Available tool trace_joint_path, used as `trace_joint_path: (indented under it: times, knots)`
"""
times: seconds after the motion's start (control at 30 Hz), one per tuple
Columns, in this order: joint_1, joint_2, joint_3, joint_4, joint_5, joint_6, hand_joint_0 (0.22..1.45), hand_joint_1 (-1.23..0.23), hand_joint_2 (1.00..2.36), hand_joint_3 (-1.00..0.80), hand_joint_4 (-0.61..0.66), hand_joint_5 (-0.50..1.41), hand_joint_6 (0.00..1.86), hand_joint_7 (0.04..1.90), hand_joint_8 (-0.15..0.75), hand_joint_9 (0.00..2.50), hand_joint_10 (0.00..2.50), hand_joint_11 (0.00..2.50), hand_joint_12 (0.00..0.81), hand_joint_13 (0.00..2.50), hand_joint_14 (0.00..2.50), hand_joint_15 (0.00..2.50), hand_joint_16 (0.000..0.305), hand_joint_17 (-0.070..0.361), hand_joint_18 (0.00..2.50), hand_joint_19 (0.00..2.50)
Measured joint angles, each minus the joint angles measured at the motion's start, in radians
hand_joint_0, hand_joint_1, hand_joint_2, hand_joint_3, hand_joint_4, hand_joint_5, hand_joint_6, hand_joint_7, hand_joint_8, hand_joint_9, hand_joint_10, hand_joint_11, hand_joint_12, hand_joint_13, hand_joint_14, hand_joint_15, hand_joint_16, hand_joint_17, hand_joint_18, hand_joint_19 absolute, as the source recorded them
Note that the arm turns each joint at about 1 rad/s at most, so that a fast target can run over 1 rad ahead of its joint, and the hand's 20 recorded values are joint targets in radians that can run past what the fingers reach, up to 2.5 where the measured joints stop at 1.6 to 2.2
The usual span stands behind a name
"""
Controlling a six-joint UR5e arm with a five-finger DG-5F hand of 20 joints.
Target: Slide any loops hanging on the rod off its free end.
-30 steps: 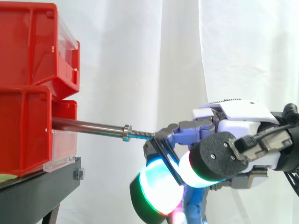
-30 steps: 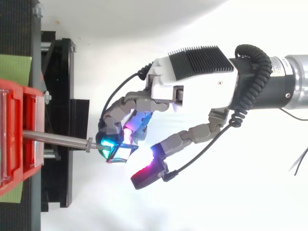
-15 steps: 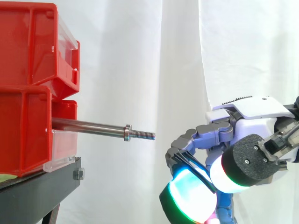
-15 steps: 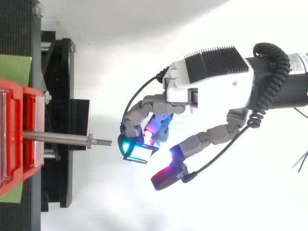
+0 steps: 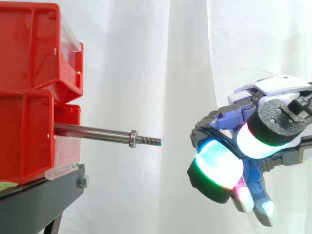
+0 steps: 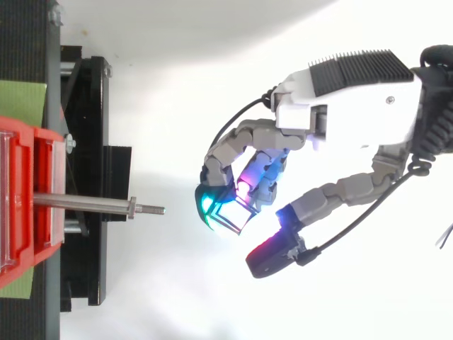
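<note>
A steel rod [image 5: 95,131] sticks out level from the stacked red bins [image 5: 27,92], and its threaded free end [image 5: 152,142] points right with nothing hanging on it. In the top view the rod [image 6: 88,204] is bare too. My hand [image 6: 347,117] hangs to the right of the rod's tip and clear of it. One curled finger holds a small black loop [image 6: 233,205] hooked over its glowing pad. The same loop [image 5: 210,132] shows in the side view as a thin black band over the cyan pad, slightly lower than the rod's end.
The red bins rest on a black stand [image 5: 41,197] at the left. A white curtain [image 5: 146,63] hangs behind. In the top view a green patch [image 6: 21,103] lies beside the stand [image 6: 88,127]. Open space lies between the rod's tip and the hand.
The hand drew the black loop off the rod's threaded end, then moved right and a little up, away from the tip. The rod stayed still.
</note>
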Motion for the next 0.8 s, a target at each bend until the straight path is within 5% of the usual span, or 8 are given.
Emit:
trace_joint_path:
  times: [0.8]
  knots:
    - [0.006, 0.005, -0.001, -0.057, 0.029, 0.129, 0.65, -0.86, 1.00, -0.50, 0.13, -0.20, 0.89, 0.93, 0.283, 0.96, 0.01, 0.45, 0.256, 1.21, 0.01, 0.38, 0.042, 0.093, 1.12, 0.49]
